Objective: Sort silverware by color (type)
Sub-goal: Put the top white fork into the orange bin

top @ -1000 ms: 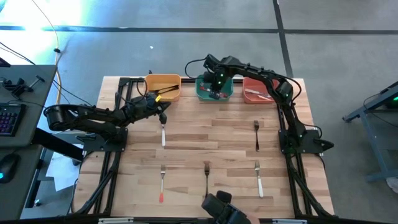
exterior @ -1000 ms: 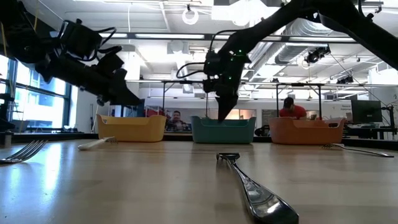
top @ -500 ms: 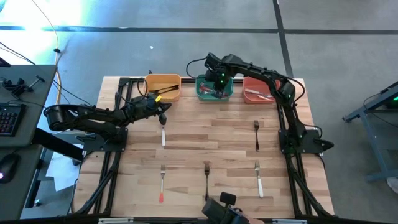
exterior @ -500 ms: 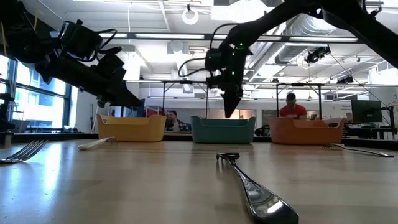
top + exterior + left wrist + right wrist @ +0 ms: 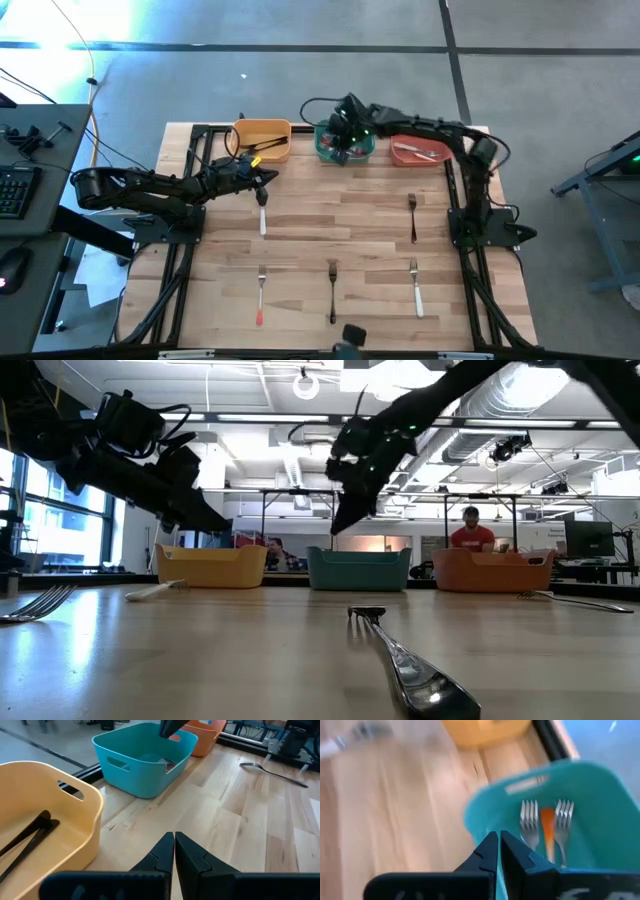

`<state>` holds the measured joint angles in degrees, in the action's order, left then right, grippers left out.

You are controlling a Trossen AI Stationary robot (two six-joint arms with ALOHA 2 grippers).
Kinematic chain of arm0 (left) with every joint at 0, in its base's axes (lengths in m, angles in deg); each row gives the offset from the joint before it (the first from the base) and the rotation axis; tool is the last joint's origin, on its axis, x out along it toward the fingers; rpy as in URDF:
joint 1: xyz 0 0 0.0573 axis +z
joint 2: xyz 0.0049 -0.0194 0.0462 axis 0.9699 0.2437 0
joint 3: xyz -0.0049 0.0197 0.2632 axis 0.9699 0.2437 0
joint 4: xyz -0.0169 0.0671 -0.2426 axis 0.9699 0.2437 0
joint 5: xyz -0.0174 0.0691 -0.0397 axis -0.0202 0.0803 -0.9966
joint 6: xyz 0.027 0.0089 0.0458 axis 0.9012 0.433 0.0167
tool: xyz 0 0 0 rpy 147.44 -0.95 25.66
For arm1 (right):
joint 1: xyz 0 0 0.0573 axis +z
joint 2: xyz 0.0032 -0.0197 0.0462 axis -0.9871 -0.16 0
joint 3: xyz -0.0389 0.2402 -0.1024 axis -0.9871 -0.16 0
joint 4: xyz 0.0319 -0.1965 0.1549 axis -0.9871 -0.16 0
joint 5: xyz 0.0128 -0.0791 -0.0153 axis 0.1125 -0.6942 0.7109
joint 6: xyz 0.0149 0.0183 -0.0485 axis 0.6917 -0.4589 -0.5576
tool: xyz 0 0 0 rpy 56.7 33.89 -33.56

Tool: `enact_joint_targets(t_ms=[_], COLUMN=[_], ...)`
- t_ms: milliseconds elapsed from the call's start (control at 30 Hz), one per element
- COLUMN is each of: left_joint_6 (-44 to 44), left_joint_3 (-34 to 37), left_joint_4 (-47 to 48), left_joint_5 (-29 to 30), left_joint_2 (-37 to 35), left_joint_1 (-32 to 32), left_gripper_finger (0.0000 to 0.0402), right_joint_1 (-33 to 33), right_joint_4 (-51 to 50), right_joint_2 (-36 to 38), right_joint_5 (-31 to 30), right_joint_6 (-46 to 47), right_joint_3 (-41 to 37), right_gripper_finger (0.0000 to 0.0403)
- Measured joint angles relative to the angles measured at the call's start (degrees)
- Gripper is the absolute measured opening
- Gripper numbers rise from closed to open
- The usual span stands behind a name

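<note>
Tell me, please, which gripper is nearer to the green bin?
The right. The right gripper hangs shut over the green bin, while the left gripper, also shut, sits below the yellow bin.

No text, label, brand, number or sign can be read anywhere.

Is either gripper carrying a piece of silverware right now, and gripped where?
No. The right gripper is shut and empty over the teal bin; the left gripper is shut and empty beside the yellow bin.
</note>
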<state>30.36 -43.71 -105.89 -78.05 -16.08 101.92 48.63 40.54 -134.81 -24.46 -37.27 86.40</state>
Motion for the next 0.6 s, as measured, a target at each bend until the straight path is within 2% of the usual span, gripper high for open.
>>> enact_joint_targets(t_ms=[333, 500, 600], left_joint_6=[-4.7, -11.3, -13.5], left_joint_3=[-0.3, -5.5, -9.4], left_joint_4=[2.1, 18.1, 28.8], left_joint_5=[-0.1, 1.8, 6.3], left_joint_2=[0.0, 0.0, 0.0], left_joint_1=[-0.1, -3.0, -6.8], left_gripper_finger=[0.0008, 0.0034, 0.0063], right_joint_1=[8.4, 11.3, 12.7], right_joint_4=[45.8, 54.3, 55.9], right_joint_2=[21.9, 28.9, 31.9], right_joint_5=[-11.1, -11.2, -12.4], right_joint_6=[11.5, 15.3, 17.0], right_joint_3=[-35.4, -46.3, -50.2], right_gripper_finger=[0.0002, 0.0003, 0.0003])
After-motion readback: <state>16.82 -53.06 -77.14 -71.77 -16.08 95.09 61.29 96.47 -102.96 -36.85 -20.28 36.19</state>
